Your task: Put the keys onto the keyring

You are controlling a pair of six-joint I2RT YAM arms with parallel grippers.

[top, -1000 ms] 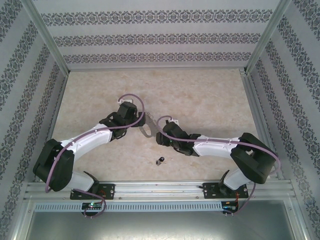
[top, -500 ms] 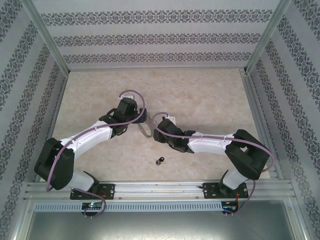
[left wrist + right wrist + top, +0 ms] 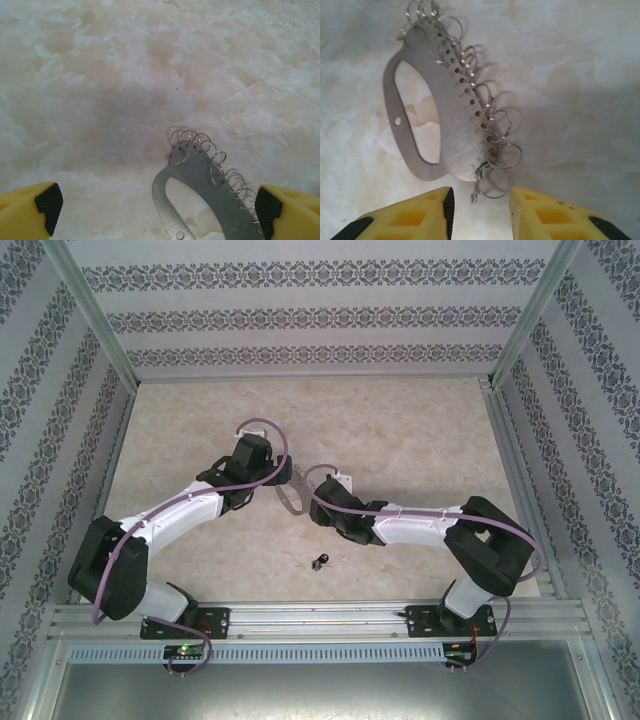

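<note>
The keyring is a flat grey metal loop with several small wire rings along one edge, lying on the marble table between both grippers. In the left wrist view the keyring lies between wide-apart yellow fingers, its ringed edge close to the right finger; my left gripper is open. In the right wrist view the keyring lies just ahead of my open right gripper, and its end wire ring sits in the gap between the pads. The tiny black-headed key lies alone nearer the bases.
Patterned walls and metal frame posts enclose the marble table. The aluminium rail carrying the arm bases runs along the near edge.
The right arm has folded in toward the left, its gripper closing on the keyring's end. The left gripper rose slightly toward the back. The key has not moved.
</note>
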